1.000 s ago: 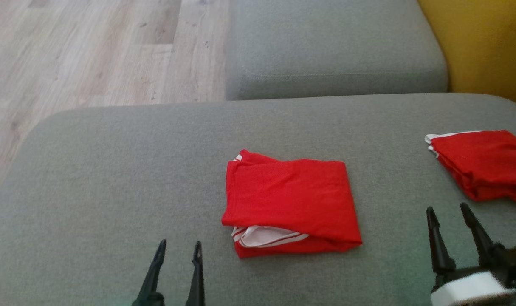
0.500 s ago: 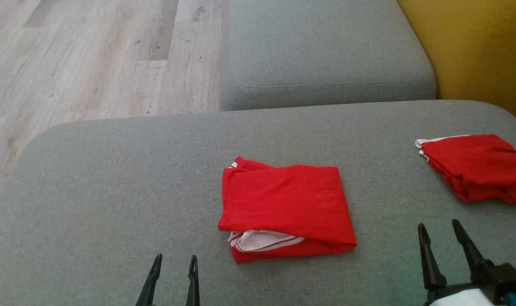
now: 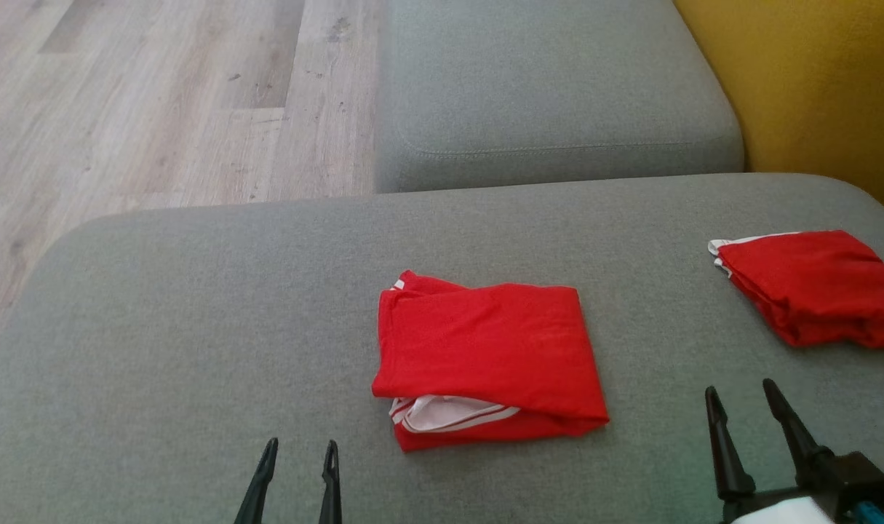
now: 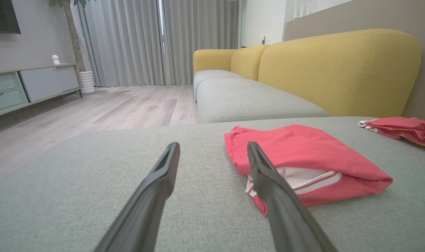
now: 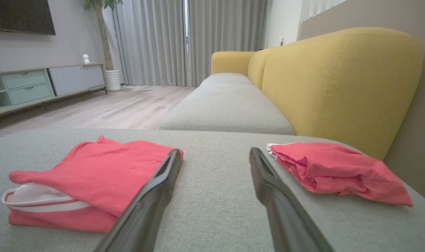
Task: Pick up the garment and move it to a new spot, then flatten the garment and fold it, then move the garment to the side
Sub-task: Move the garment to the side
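The folded garment (image 3: 485, 356) is laid at the middle of the cushion (image 3: 158, 327), toward its near edge; a second garment (image 3: 813, 287) is seen at the right edge. The left gripper (image 3: 300, 442) and right gripper (image 3: 740, 386) are held spread, nothing grasped, at the near edge.

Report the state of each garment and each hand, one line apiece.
middle red garment: folded, lying on the grey cushion, white striped trim showing at its near edge.
right red garment: loosely folded, lying by the cushion's right edge.
left hand: open, empty, clear of both garments.
right hand: open, empty.
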{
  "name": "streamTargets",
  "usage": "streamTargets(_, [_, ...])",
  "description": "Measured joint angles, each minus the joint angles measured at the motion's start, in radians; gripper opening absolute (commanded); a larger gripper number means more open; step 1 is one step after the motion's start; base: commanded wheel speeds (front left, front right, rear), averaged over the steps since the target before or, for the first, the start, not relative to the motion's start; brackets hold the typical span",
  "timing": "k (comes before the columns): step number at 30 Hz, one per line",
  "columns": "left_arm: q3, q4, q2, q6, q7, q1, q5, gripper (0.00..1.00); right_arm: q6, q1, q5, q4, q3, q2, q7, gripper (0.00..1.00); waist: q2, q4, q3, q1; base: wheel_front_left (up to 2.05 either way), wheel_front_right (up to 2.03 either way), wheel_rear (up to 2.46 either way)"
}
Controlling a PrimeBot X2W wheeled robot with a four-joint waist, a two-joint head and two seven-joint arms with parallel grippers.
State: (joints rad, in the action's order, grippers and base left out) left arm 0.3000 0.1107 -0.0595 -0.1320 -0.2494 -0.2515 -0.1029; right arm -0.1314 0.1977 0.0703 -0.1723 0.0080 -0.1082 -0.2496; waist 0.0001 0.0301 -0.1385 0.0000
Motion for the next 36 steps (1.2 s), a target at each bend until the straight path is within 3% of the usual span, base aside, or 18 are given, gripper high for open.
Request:
streamTargets(11, [0.018, -0.004, 0.0, -0.002, 0.0, 0.001, 0.0, 1.0, 0.0, -0.001, 0.002, -0.038, 0.017, -0.002, 0.0, 1.0, -0.0001, 0.025, 0.037, 0.0, 0.0, 0.0, 0.0])
streamTargets(17, [0.036, -0.005, 0.0, -0.01, 0.0, 0.011, 0.0, 1.0, 0.0, -0.071, 0.153, -0.195, 0.119, -0.011, 0.003, 1.0, 0.0, 0.056, 0.083, 0.0001, 0.0, 0.0, 0.0])
streamTargets(20, [0.058, -0.004, 0.0, -0.017, 0.0, 0.031, 0.0, 1.0, 0.0, -0.173, 0.242, -0.268, 0.164, -0.029, 0.062, 1.0, 0.0, 0.074, 0.106, 0.0001, 0.0, 0.0, 0.0])
streamTargets(24, [0.082, -0.002, 0.0, -0.019, 0.0, 0.066, 0.0, 1.0, 0.0, -0.355, 0.414, -0.374, 0.189, -0.037, 0.226, 1.0, 0.0, 0.102, 0.145, 0.0002, 0.0, 0.0, 0.0])
streamTargets(31, [0.112, -0.002, 0.0, -0.032, 0.0, 0.115, 0.0, 1.0, 0.0, -0.481, 0.603, -0.529, 0.208, -0.045, 0.429, 1.0, -0.0001, 0.14, 0.2, 0.0002, 0.0, 0.0, 0.0])
streamTargets(32, [0.117, -0.002, 0.001, -0.036, 0.0, 0.119, 0.0, 1.0, 0.0, -0.491, 0.621, -0.534, 0.214, -0.049, 0.44, 0.96, -0.0001, 0.143, 0.207, 0.0002, 0.0, 0.0, 0.0])
streamTargets(34, [0.121, -0.003, 0.001, -0.037, 0.0, 0.127, -0.002, 1.0, 0.0, -0.515, 0.669, -0.536, 0.222, -0.052, 0.453, 0.0, 0.0, 0.147, 0.219, 0.0002, 0.0, 0.0, 0.0])
streamTargets(36, [0.122, -0.003, 0.001, -0.046, 0.0, 0.129, -0.002, 1.0, 0.0, -0.521, 0.707, -0.524, 0.249, -0.054, 0.452, 0.0, 0.0, 0.146, 0.231, 0.0002, 0.0, 0.0, 0.0])
